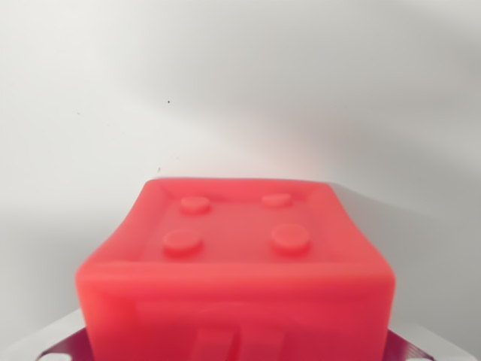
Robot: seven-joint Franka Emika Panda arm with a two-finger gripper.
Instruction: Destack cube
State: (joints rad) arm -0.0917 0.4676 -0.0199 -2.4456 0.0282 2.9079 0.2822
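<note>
Hand barely in view, its fingertips on either side of the cube. Red cube (237, 259), four studs on top, fills the wrist view's lower half, close below the camera. Judged step: place and release. Next, open the fingers to let it go. White tabletop (68, 226) and wall; a purple edge (64, 347) shows beneath.

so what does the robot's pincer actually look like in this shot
Very little of it shows. Only thin pale grey metallic slivers appear at the wrist view's bottom corners, with a faint purplish edge, beside the red cube that fills the foreground. No cables or markings are visible, and the fingers' shape cannot be made out.
</note>
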